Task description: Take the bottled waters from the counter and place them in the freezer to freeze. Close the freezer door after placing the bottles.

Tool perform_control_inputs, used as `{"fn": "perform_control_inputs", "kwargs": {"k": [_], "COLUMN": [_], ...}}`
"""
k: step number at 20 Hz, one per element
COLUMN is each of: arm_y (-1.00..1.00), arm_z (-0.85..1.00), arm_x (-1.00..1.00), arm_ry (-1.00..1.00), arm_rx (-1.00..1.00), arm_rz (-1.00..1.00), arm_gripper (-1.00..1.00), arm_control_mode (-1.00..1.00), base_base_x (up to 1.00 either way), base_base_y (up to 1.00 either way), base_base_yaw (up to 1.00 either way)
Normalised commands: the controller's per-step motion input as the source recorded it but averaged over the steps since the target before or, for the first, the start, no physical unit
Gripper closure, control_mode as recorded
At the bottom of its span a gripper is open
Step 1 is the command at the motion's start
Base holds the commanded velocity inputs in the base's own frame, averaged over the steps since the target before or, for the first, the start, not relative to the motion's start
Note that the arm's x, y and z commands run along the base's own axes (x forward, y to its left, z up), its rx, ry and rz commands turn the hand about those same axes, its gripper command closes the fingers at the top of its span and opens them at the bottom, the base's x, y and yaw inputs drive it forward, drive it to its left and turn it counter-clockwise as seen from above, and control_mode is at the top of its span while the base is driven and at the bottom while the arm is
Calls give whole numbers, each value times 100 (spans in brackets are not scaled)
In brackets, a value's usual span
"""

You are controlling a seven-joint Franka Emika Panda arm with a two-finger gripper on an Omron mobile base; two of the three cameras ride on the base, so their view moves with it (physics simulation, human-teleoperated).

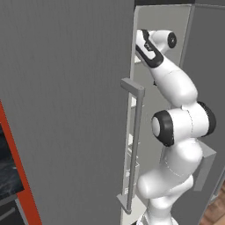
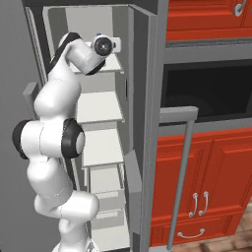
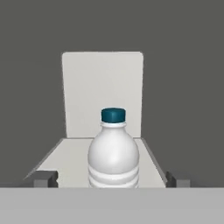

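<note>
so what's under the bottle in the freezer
The bottle stands upright on a flat white shelf with grey lining behind it. The open tool has one finger on each side of it, apart from it. Its base is cut off at the bottom of the view.

Bottle (image 3: 113, 159) ribbed plastic (glossy), shelf (image 3: 72, 159) matt.

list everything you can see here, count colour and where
bottled water: one, white with blue cap, upright on a white freezer shelf, between the fingers, apart from both
freezer: one, grey with white shelves, open
freezer door: one, grey with bar handle, swung open at right
oven: one, black, right of the freezer
cabinets: red, above and below the oven
arm: one, white with dark joints, reaching into the freezer
fingers: two, dark, open either side of the bottle
</note>
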Motion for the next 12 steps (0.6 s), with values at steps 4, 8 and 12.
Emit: {"fn": "perform_control_inputs", "kwargs": {"k": [4,8,12], "arm_y": [-14,-24,-24], "arm_z": [48,38,26], "arm_x": [-100,-100,-100], "arm_ry": [-15,-13,-4], "arm_rx": [4,13,18], "arm_rz": [0,-5,-12], "arm_gripper": [-100,-100,-100], "arm_control_mode": [-100,-100,-100], "base_base_x": [0,0,0], "base_base_y": [0,0,0], "base_base_yaw": [0,0,0]}}
